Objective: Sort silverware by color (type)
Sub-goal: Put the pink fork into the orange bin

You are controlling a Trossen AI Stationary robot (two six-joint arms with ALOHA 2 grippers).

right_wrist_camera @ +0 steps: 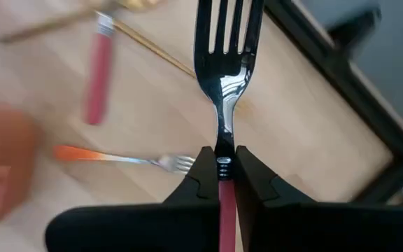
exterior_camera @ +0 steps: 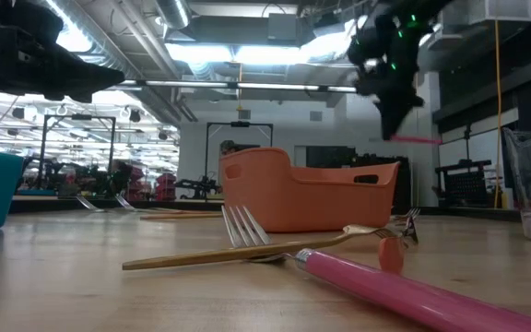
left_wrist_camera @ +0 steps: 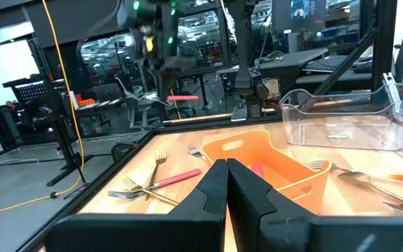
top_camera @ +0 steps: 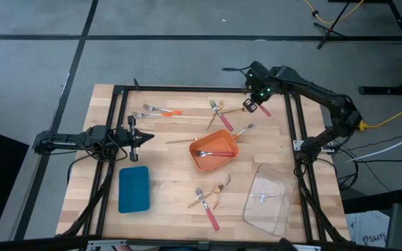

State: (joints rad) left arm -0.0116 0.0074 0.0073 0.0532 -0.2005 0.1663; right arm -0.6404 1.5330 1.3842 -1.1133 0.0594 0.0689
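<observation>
I see my right gripper (right_wrist_camera: 220,170) clamped tight on a pink-handled fork (right_wrist_camera: 222,63) held above the table, orange tray (top_camera: 215,151) below and beside it, while my left gripper (top_camera: 147,137) waits closed, empty.

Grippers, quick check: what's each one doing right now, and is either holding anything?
Left gripper: shut, empty, waiting at the table's left side.
Right gripper: shut on a pink-handled fork, lifted above the table's far right corner.
</observation>
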